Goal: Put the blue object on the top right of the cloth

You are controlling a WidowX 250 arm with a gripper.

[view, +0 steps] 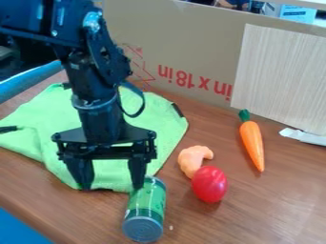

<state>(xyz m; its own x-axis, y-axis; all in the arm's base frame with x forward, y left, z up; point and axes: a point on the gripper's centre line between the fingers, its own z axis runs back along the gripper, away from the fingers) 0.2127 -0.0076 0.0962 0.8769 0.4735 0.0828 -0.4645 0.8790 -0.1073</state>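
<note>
The black gripper (110,183) hangs over the near part of the green cloth (47,112), its fingers spread wide with nothing but cloth showing between them. A green can with a blue-grey end (146,209) lies on its side at the cloth's near right edge, pointing toward the camera. The right finger hangs at the can's far end; whether they touch I cannot tell. Apart from that end, no blue object shows on the cloth or near it. The arm covers the middle of the cloth.
Right of the can lie a red oval object (209,184) and an orange curved piece (193,160), close together. Farther right is a toy carrot (252,143). A cardboard wall (185,52) stands behind the wooden table (286,190), with a white item (303,136) at its foot.
</note>
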